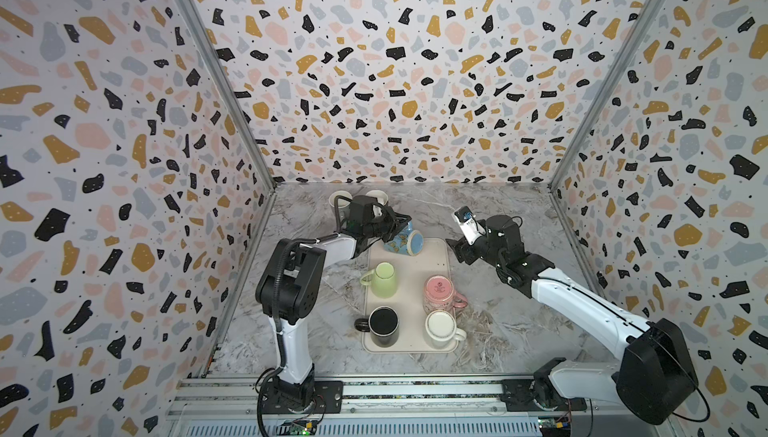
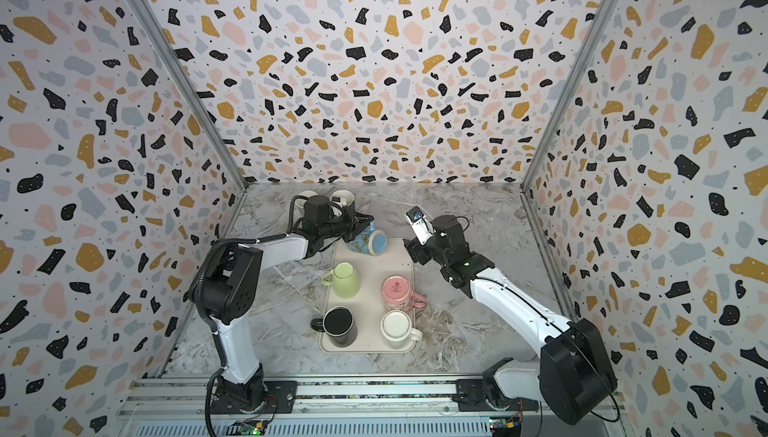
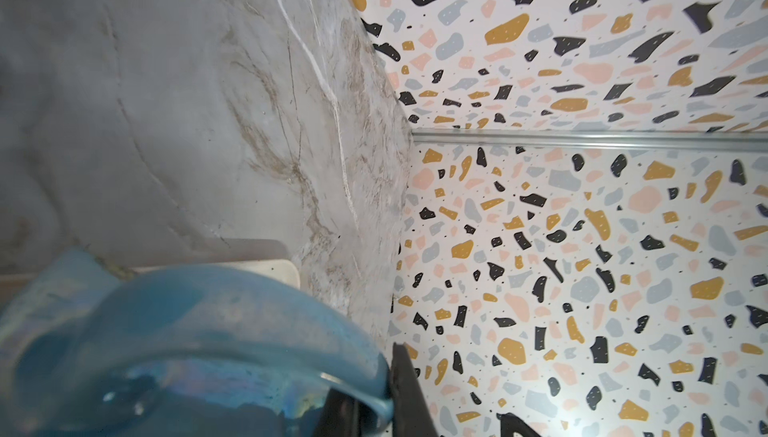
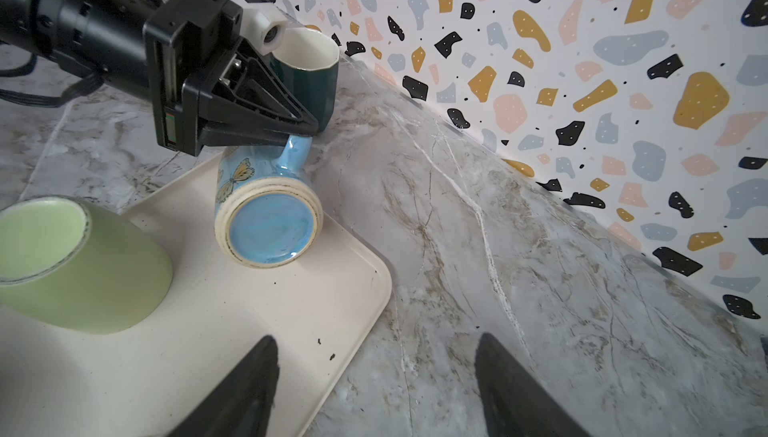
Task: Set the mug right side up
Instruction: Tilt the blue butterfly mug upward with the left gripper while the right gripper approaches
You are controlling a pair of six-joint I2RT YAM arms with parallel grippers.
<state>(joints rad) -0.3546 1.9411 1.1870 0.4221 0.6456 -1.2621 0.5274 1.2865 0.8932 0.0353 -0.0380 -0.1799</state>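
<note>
The mug (image 4: 266, 210) is glossy blue, with butterflies printed on its side and a bare cream ring around its foot. It is tipped on its side over the far end of the tray (image 1: 411, 289), base facing the right arm. Whether its lower edge touches the tray I cannot tell. The left hand (image 4: 305, 129) is clamped tight on the mug's handle, which points up.

Four more mugs stand on the tray: green (image 1: 383, 279) and pink (image 1: 440, 291) in the middle, both bottom-up, then black (image 1: 383, 325) and white (image 1: 441, 327) at the near end.

Two further mugs (image 1: 338, 202) stand mouth-up on the tabletop (image 1: 498, 331) beyond the tray's far left corner. I can see nothing in them.

The right hand (image 1: 457, 250) hangs by the tray's far right corner, spread wide and holding nothing.
</note>
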